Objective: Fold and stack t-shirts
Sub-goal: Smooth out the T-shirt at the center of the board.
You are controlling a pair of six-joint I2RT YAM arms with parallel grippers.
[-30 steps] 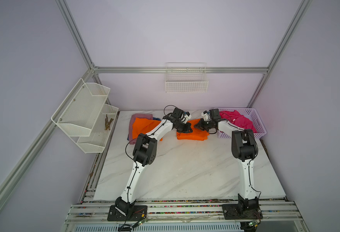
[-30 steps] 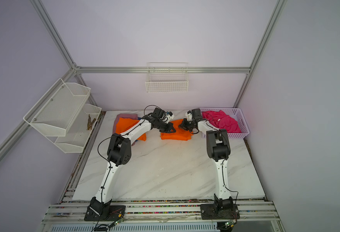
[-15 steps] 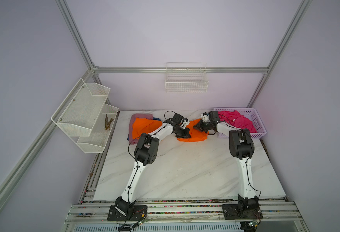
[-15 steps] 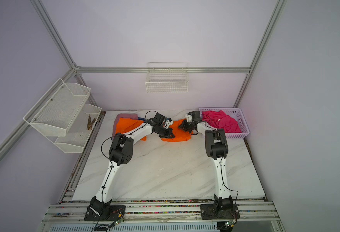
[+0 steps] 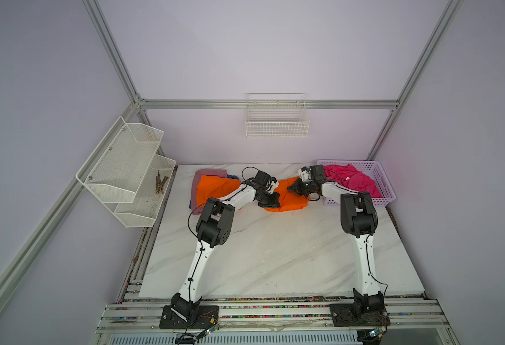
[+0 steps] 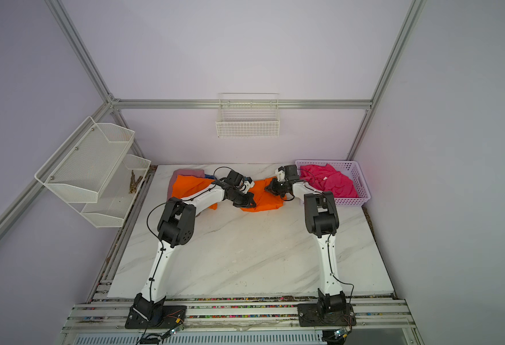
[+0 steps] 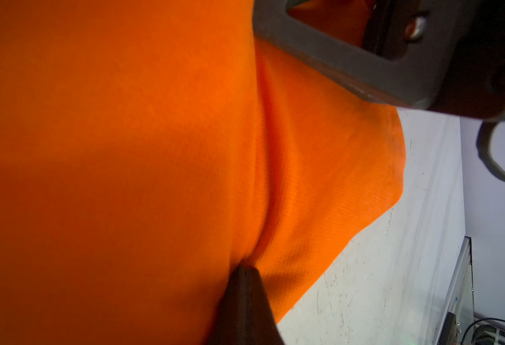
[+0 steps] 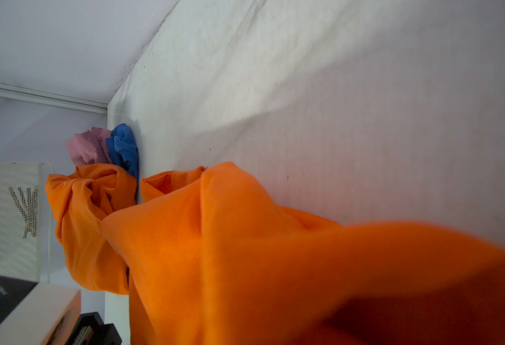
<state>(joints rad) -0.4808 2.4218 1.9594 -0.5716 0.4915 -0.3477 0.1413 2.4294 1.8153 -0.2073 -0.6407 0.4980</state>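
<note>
Near the centre of both top views, the left gripper (image 5: pixel 271 203) and right gripper (image 5: pixel 292 188), jaws pressed together, each pinched the orange t-shirt (image 5: pixel 291 203) on the marble table (image 5: pixel 275 254). To the right, the white tag (image 5: pixel 347 178) on the hot pink t-shirt (image 5: pixel 361 183) was too small to read.

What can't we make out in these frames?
- Right gripper fingertips: right wrist view, hidden by the middle orange t-shirt.
- Left gripper: left wrist view, cut off by the edge beyond its tip.
- Blue t-shirt: top views, mostly under the stacked orange t-shirt.
- Brown bits in the wall shelf: top views, too small to identify.
</note>
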